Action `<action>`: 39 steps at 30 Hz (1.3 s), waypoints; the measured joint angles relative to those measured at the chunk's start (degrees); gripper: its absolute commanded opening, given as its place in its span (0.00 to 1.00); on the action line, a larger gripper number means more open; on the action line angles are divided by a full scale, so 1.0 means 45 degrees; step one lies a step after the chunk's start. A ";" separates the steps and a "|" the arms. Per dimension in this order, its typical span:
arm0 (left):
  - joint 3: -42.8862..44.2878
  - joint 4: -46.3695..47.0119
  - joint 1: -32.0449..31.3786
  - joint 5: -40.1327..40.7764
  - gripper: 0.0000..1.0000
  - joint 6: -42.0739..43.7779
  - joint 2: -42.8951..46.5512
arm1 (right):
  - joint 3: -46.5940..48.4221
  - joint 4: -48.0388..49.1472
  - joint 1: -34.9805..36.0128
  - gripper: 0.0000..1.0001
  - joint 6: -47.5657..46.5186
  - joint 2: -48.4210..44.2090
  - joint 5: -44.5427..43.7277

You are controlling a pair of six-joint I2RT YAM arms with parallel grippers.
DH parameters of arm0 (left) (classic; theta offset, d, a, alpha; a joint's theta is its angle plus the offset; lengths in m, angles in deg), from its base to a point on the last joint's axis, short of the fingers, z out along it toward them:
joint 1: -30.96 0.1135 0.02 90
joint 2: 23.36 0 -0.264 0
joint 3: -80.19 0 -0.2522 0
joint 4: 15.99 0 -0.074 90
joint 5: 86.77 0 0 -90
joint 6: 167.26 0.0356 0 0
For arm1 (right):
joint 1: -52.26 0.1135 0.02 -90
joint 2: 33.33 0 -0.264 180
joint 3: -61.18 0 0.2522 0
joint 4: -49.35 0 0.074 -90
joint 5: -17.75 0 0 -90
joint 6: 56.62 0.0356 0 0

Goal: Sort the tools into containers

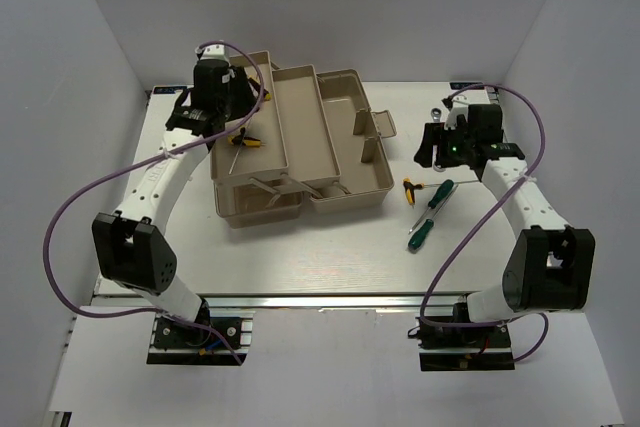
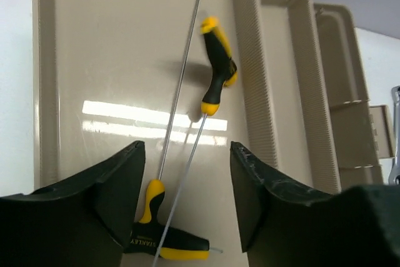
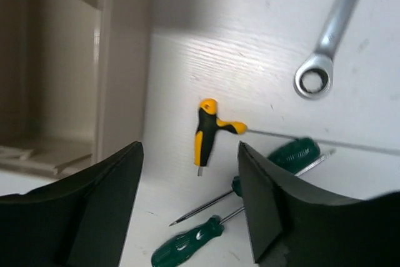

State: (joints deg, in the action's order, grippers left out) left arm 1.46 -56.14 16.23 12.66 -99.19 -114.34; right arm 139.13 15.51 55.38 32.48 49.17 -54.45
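My left gripper [image 1: 220, 119] [image 2: 186, 149] is open and empty, hovering over the beige left tray [image 1: 262, 82] [image 2: 112, 48] of the opened toolbox. Two yellow-and-black T-handle hex keys [image 1: 243, 139] lie crossed in that tray, one handle [image 2: 216, 67] ahead and one [image 2: 164, 242] between my fingers below. My right gripper [image 1: 437, 152] [image 3: 190, 145] is open and empty above the table right of the toolbox. Under it lie a third hex key [image 1: 413, 188] [image 3: 206, 130], two green-handled screwdrivers [image 1: 438, 197] [image 3: 187, 242] [image 1: 419, 234] [image 3: 292, 154] and a silver wrench [image 1: 440, 110] [image 3: 320, 70].
The toolbox's middle tray [image 1: 300, 122] [image 2: 287, 79] and deeper base [image 1: 352, 172] with handle [image 1: 375, 127] stand at table centre; its wall [image 3: 106, 60] shows left in the right wrist view. Purple cables [image 1: 75, 207] loop along both arms. White walls enclose the table.
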 measured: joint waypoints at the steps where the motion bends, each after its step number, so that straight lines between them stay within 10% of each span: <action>1: 0.0151 -0.0063 -0.0005 -0.0010 0.69 -0.0029 0.0044 | -0.0155 0.0005 0.0000 0.65 0.0189 0.0010 -0.0427; 18: -0.3016 0.1253 -0.0204 -0.2356 0.88 -0.1792 0.5542 | 0.3143 0.1224 -0.0015 0.65 0.0787 0.6314 -0.4755; 39: -0.4333 -0.0053 -0.0282 -0.1953 0.86 -0.2701 0.6431 | 0.6591 0.1107 -0.0899 0.48 -0.0641 0.9753 -0.4459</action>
State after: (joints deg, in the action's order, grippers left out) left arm -18.04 -56.38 14.97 3.87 -111.35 -85.40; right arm 168.79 20.50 51.34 29.59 93.06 -74.51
